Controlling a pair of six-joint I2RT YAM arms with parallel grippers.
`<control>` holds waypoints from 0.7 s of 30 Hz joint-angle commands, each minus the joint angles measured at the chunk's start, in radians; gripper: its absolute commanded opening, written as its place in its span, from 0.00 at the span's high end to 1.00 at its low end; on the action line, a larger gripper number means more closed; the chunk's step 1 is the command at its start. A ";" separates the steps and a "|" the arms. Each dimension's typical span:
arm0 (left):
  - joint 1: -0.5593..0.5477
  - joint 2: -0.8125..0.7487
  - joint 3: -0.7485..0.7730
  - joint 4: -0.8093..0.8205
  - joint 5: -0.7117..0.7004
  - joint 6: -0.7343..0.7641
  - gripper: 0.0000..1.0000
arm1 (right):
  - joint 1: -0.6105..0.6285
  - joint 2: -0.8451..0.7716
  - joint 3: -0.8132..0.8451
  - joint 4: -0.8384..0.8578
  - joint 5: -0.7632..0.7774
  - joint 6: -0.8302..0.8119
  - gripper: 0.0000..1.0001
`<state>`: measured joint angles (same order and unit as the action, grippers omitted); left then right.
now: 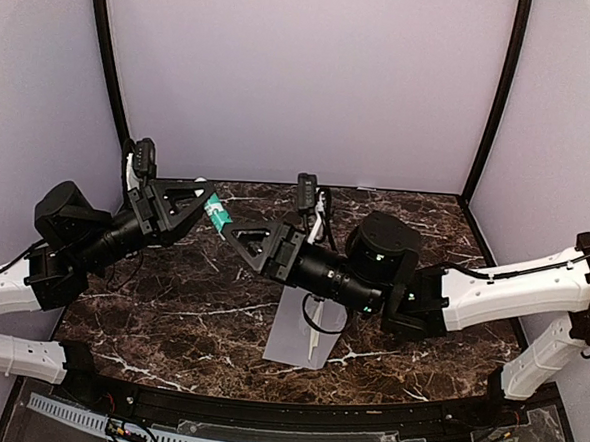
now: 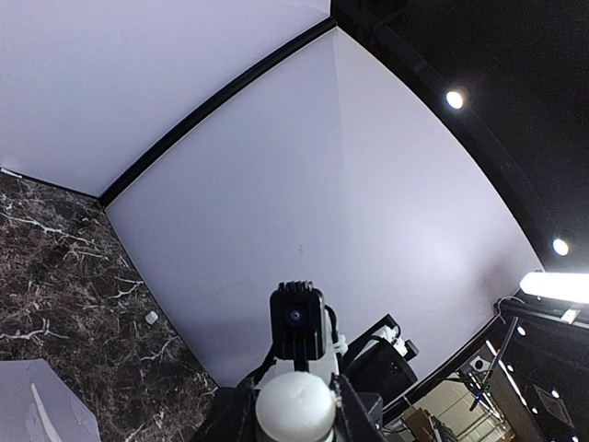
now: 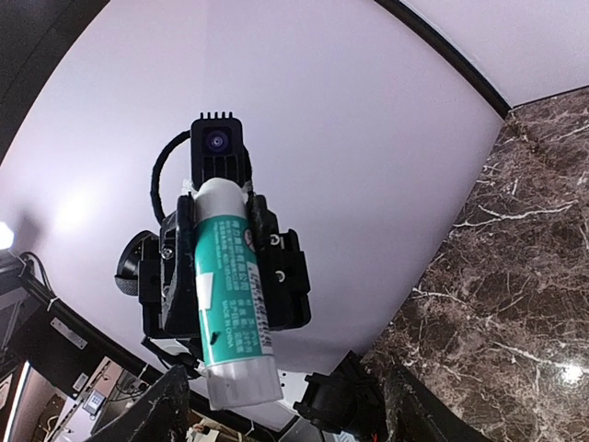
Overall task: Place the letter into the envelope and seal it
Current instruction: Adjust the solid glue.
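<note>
- Far left: clamping down hard on the glue stick with the left gripper, well up off the table and aimed toward the centre.
- Just right of that: squaring up to the stick's pale free end with the right gripper, with jaws spread wide and nothing grasped. Straddling that end with the fingers, seemingly without contact.
- Reading the step: looks like glue prep for the seal, either a cap pull or a hand-over, going by the nose-to-nose pose.
- Next move, on that reading: calls for closing the right jaws squarely on the pale end. Then a straight pull along the stick, with the left clench kept firm against slip.
- Further right and nearer: spotting the envelope flat on the marble, its top tucked beneath the right forearm. Spotting the letter as a narrow pale strip along its right side. Cannot tell how far in.
- Room: hemmed in by walls left, back and right. Open marble left of the envelope for bringing the stick down. Little margin between the envelope and the near table edge. Worth swinging the right forearm aside first.
</note>
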<state>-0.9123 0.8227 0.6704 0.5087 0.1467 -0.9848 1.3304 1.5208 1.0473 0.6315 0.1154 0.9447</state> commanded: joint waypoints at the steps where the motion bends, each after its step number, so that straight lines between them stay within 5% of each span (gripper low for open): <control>1: -0.003 0.000 -0.013 0.066 -0.015 -0.013 1.00 | -0.009 0.034 0.079 0.039 -0.051 0.019 0.31; 4: -0.004 0.003 -0.016 0.072 -0.013 -0.017 1.00 | -0.010 0.051 0.099 0.043 -0.060 0.020 0.33; 10: -0.006 0.002 -0.023 0.074 -0.013 -0.019 1.00 | -0.015 0.072 0.125 0.052 -0.078 0.024 0.56; 21: -0.014 0.021 -0.025 0.096 0.010 -0.034 1.00 | -0.034 0.088 0.138 0.049 -0.077 0.016 0.58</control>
<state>-0.9199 0.8371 0.6548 0.5514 0.1402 -1.0084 1.3087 1.5986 1.1484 0.6468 0.0433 0.9672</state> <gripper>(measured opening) 0.233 0.425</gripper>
